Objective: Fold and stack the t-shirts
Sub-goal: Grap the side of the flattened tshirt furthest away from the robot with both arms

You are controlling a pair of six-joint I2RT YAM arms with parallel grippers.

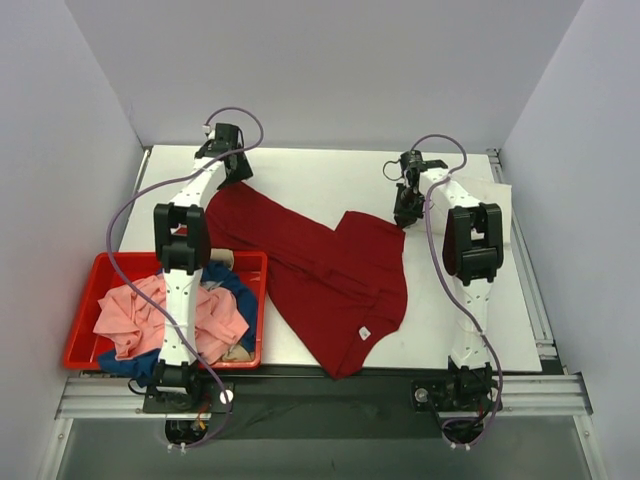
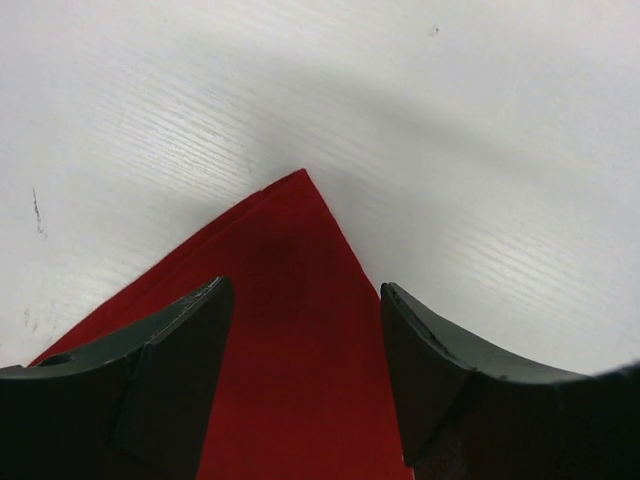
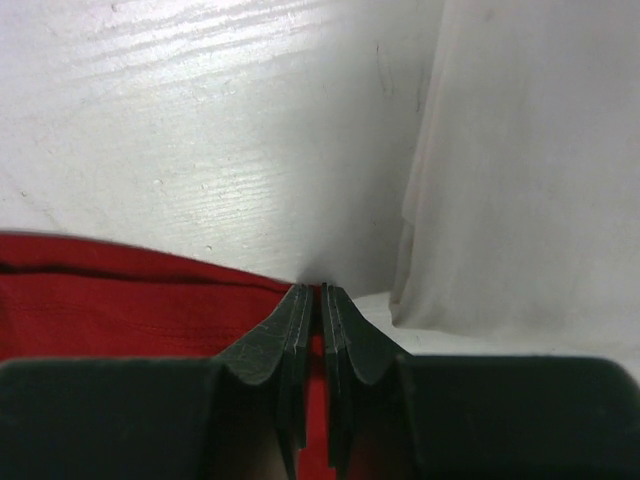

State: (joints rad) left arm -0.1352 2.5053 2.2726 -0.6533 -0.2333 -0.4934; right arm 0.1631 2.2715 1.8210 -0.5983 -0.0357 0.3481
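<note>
A dark red t-shirt (image 1: 320,280) lies spread across the table, its small white tag (image 1: 364,333) near the front hem. At its far left corner my left gripper (image 1: 236,178) is open, with the pointed red corner (image 2: 285,240) lying flat between the fingers (image 2: 305,290). My right gripper (image 1: 405,220) is shut on the shirt's far right edge (image 3: 120,300), and a strip of red cloth shows pinched between the pads (image 3: 311,290). A white t-shirt (image 1: 505,200) lies flat at the far right, just beside that gripper (image 3: 520,180).
A red plastic bin (image 1: 80,320) stands at the front left, holding a pink t-shirt (image 1: 140,310), a blue one (image 1: 240,290) and a bit of beige cloth (image 1: 238,350). The left arm reaches over the bin. White walls close in the table on three sides.
</note>
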